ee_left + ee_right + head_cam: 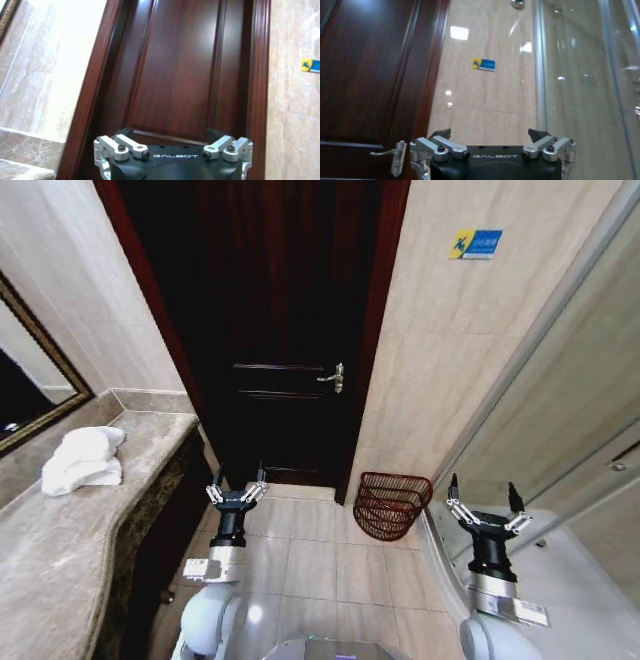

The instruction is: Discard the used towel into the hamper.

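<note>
Wicker hamper (392,504) tilted against wall

Both arms just sit upright out front, left end effector (237,491) and right end effector (488,507) spread wide, holding nothing.

Left tool (237,489) and right tool (487,505) showing black bodies, silver screw-fastened finger links, black tips, white "GALBOT" lettering; white rounded arm shells.
</note>
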